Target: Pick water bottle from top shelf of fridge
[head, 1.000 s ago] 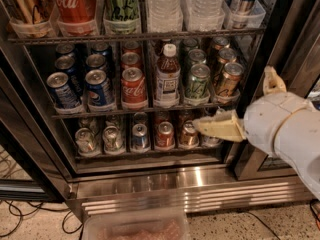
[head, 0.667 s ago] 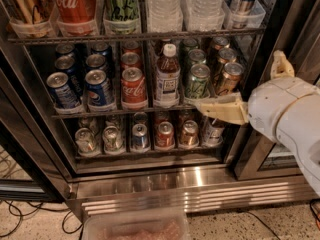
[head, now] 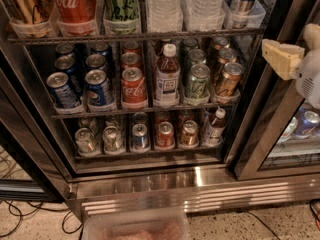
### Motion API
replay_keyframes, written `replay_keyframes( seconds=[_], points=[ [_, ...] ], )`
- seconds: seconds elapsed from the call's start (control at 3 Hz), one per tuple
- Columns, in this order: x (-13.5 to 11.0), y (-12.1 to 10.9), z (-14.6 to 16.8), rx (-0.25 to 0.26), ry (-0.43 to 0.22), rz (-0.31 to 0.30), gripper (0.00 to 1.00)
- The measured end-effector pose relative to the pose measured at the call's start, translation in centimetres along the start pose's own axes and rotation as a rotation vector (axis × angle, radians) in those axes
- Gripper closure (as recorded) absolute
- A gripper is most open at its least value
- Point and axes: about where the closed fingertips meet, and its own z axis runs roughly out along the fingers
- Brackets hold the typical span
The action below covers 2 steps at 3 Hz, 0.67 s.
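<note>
Gripper (head: pixel 292 46) at 2 o'clock, fingers (head: pixel 282 59) spread, empty; water bottle (head: pixel 164 9) at 12 o'clock on top shelf (head: pixel 135 36).

Speckled tan floor (head: pixel 45 228) runs along the near edge, with black cables (head: pixel 15 216) looping across it at left and a translucent plastic bin (head: pixel 135 226) at near centre. The gripper (head: pixel 282 56) hangs at the right edge.
</note>
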Motion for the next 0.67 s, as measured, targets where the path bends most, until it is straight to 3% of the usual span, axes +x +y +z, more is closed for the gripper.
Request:
replay_keyframes(
  seconds=[0.67],
  points=[
    [-1.4, 0.8, 0.5, 0.006, -0.021, 0.029, 0.89]
  ],
)
